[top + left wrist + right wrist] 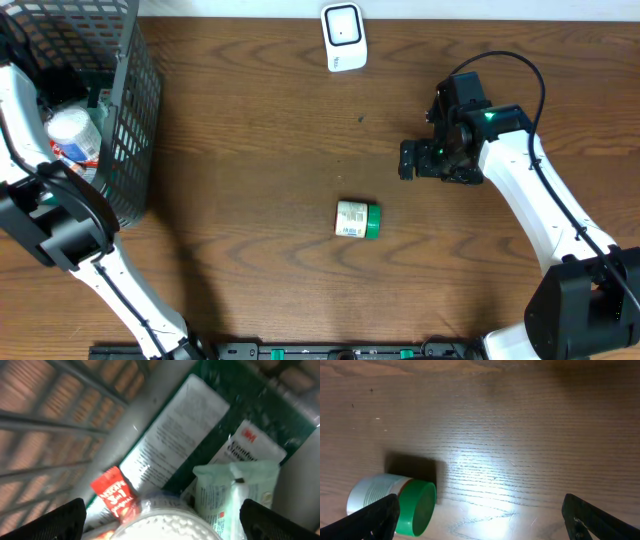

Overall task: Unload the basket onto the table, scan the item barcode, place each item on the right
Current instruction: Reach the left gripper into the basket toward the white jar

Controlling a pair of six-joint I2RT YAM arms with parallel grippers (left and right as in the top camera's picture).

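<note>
The green-capped bottle point(356, 219) lies on its side near the middle of the table point(250, 290), cap toward 3 o'clock, and neither pincer touches it. My right pincer point(410, 160) hangs at about 2 o'clock from it, spread wide and empty above the wood. Off at 10 o'clock, my left pincer point(165, 527) is down inside the mesh basket point(135, 120). It is also spread wide, over a white-lidded jar point(72, 135) and a red sachet point(116, 497), gripping nothing. The white scanner point(343, 37) sits farthest, at 12 o'clock.
</note>
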